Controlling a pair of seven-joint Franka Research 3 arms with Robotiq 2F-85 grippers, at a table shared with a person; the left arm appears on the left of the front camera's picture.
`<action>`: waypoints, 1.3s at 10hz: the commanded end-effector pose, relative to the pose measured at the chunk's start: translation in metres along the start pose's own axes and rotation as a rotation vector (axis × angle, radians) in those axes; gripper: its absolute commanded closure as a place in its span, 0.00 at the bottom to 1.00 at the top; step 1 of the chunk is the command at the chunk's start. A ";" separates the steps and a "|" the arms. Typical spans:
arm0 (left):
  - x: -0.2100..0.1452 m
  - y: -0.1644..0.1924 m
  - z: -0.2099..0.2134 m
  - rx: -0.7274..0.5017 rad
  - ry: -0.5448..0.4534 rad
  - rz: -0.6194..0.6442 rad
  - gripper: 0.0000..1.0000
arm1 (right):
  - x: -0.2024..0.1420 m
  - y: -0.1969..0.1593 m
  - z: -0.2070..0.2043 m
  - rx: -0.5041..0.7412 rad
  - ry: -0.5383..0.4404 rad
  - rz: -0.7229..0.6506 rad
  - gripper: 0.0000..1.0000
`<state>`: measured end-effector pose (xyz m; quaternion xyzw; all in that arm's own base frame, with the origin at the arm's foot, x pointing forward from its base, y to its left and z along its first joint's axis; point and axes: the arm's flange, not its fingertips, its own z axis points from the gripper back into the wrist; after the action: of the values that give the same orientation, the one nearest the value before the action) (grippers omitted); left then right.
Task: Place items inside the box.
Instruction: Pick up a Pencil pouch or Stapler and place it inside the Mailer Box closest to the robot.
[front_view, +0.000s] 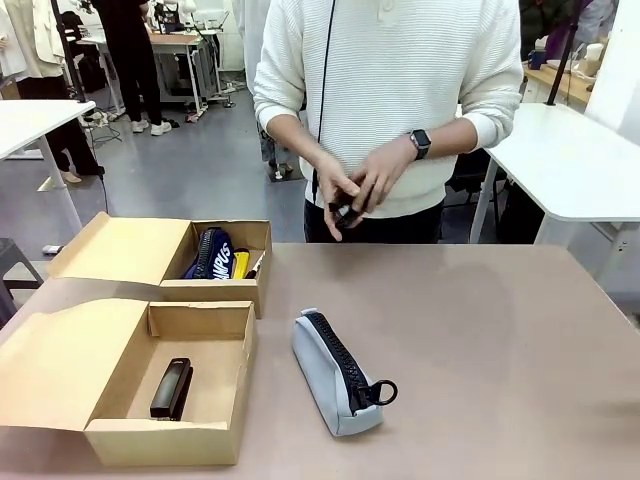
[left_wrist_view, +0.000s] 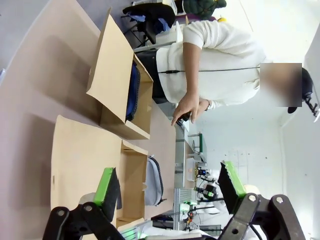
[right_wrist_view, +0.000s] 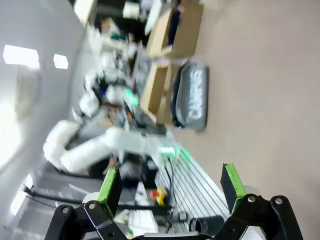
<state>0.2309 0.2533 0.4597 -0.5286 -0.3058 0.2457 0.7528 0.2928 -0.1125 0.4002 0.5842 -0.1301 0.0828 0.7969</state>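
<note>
A navy pouch (front_view: 212, 252) in the far cardboard box (front_view: 215, 292), at 10 o'clock on the table (front_view: 480, 340), carries white letters, of which "AMPUS" can be read. A yellow item (front_view: 241, 263) lies at its 3 o'clock. In the right wrist view the grey pouch (front_view: 325, 380) shows pale print on its side, too blurred to read.

The pouch lies on the table near 6 o'clock. It is soft grey fabric, long and rounded, with a chunky black zipper (front_view: 340, 355) ending in a ring pull. At its 9 o'clock stands the box (front_view: 165, 440), plain brown cardboard with its lid flap folded out, holding a glossy black stapler (front_view: 172, 390).

At 12 o'clock the person's hands (front_view: 350, 190) hold a small black object (front_view: 343, 212). The left tool (left_wrist_view: 167, 170) and the right tool (right_wrist_view: 170, 170) both stand wide and empty.
</note>
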 end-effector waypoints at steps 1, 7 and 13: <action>-0.002 0.000 0.000 -0.024 -0.009 -0.018 0.00 | 0.000 0.058 -0.134 -0.097 0.206 0.091 0.00; -0.002 0.000 0.000 -0.024 -0.009 -0.018 0.00 | -0.021 0.119 -0.365 -0.509 0.323 0.313 0.00; -0.002 0.000 0.000 -0.024 -0.009 -0.018 0.00 | 0.005 0.103 -0.411 -0.779 0.416 0.407 0.00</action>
<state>0.2309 0.2533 0.4603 -0.5281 -0.3063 0.2453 0.7531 0.2986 0.2922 0.3672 0.1763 -0.1330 0.3159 0.9228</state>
